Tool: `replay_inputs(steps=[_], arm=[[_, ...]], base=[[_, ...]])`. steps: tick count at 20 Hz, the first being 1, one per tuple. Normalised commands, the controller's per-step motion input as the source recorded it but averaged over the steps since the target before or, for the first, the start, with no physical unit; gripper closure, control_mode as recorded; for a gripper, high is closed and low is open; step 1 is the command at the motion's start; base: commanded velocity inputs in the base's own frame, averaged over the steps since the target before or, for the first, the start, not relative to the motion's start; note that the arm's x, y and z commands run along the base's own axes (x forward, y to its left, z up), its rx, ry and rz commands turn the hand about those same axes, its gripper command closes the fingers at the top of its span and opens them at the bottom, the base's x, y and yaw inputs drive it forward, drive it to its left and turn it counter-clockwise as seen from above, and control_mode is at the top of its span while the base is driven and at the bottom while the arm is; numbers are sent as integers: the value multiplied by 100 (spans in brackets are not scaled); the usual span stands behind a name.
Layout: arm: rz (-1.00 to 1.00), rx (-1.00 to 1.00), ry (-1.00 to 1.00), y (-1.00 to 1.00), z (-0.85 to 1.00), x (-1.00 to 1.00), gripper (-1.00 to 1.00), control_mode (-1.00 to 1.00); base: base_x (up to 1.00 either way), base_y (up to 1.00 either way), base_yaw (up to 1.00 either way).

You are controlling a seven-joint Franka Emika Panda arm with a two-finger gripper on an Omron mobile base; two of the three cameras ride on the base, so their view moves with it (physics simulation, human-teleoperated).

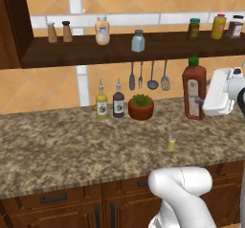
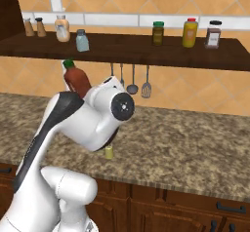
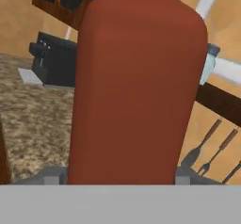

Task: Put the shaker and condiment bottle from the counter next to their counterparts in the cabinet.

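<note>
End effector (image 1: 200,100): closed on the condiment bottle (image 1: 194,89); fingers on either side of its lower body, seen in the hand view.
Condiment bottle: tilted, top leaning to the left; directly ahead of the hand, at the middle stretch of the table (image 1: 57,141); whether it was lifted clear cannot be told.
Shaker (image 1: 171,143): standing on the table, nearer the front edge, apart from the bottle.
Cabinet (image 1: 86,50): above and to the left of the held bottle.
Counterparts: peach-and-white bottle (image 1: 102,31) and blue-grey shaker (image 1: 138,41) on the cabinet, with free space between and beside them.
Obstructions: hanging utensils (image 1: 148,76) beneath the cabinet; potted plant (image 1: 141,107) and two nozzle bottles (image 1: 110,101) on the table below; judged clear of a rising path.
</note>
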Motion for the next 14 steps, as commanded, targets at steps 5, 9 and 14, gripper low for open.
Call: replay_inputs(steps=[5,9,14], arm=[[-14,-5,0,-25,55,-37,100,-100],[-10,1,-1,-7,52,-60,100,-100],[-12,8,-8,48,34,-90,100,-100]], base=[[0,0,0],[0,0,0],[0,0,0]])
